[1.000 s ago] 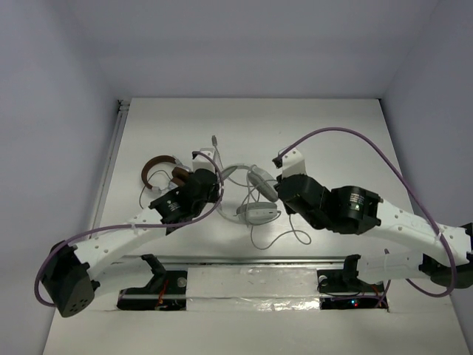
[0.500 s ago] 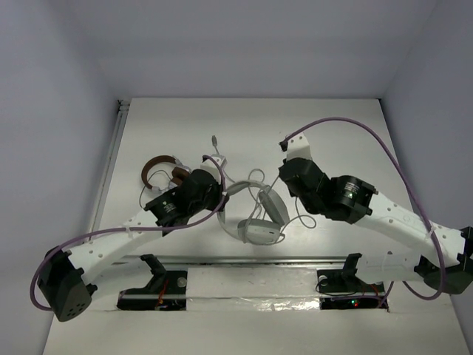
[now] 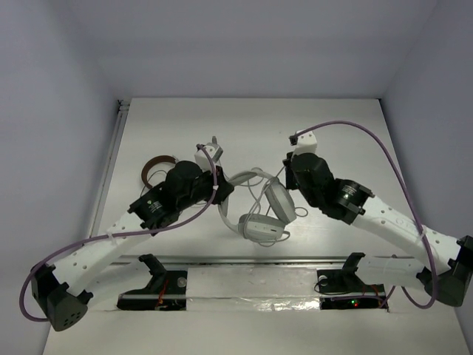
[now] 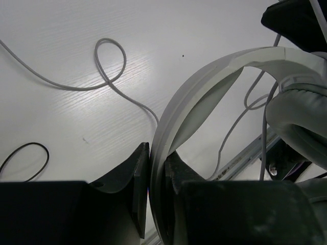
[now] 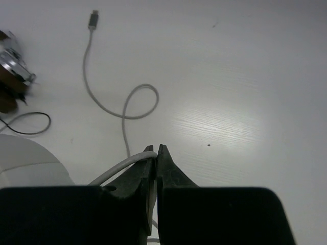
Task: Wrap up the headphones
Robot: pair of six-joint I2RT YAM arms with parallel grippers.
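Observation:
The white and light-grey headphones (image 3: pixel 260 211) hang in the middle of the table, between both arms. My left gripper (image 3: pixel 222 194) is shut on the padded headband (image 4: pixel 204 81), which passes straight between its jaws (image 4: pixel 157 166). One grey earcup (image 4: pixel 301 120) shows at the right of the left wrist view. My right gripper (image 3: pixel 287 171) is shut on the thin grey cable (image 5: pixel 122 115), pinched at the fingertips (image 5: pixel 156 152). The cable loops away over the table to its plug (image 5: pixel 93 19), which lies at the far side (image 3: pixel 213 139).
The smaller brown-banded headphones (image 3: pixel 154 164) lie left of my left arm. Their silver earcup (image 5: pixel 13 69) and thin black cord (image 5: pixel 28 131) show at the left of the right wrist view. A metal rail (image 3: pixel 244 260) runs along the near table edge.
The right gripper has moved away from the near edge. The left gripper has swung the headband round, so the earcups now hang lower and to its right. The right gripper has drawn the cable farther back.

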